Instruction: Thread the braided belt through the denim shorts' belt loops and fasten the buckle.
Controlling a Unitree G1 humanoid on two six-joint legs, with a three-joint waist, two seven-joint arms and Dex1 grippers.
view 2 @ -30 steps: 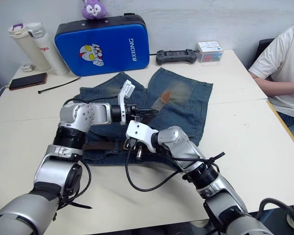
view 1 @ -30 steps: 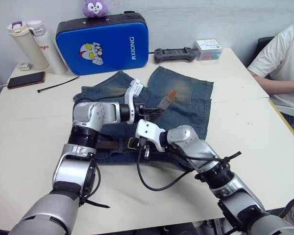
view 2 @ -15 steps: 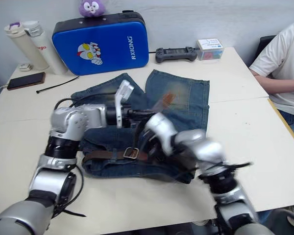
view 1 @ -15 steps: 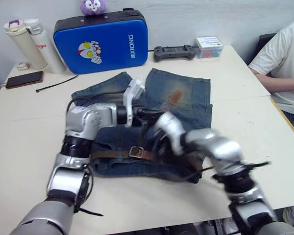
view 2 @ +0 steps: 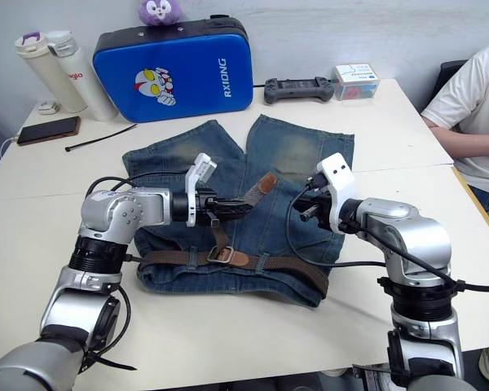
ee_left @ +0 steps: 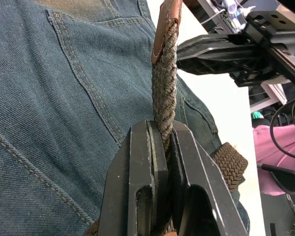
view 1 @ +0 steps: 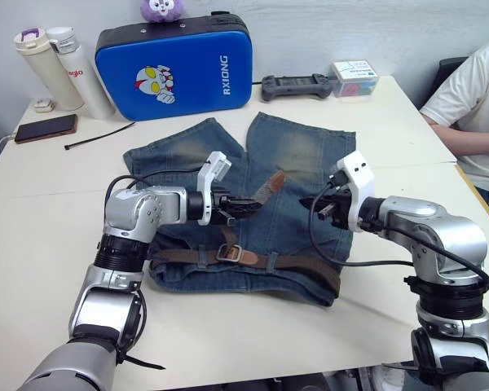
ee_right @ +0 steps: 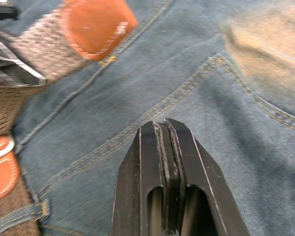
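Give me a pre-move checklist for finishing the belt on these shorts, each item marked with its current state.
1. Left gripper has the braided belt: ok, jaws shut on the woven strap below its tan tip.
2. Right gripper free to help: ok, jaws shut on nothing, above the denim shorts.
3. Belt runs along the waistband: ok, it lies across the near edge.
4. Belt passes through every one of the belt loops: cannot tell.
5. Buckle fastened: cannot tell; the strap runs through the frame, the prong is too small to judge.
6. Free end tucked down: not ok, it is held up off the denim.
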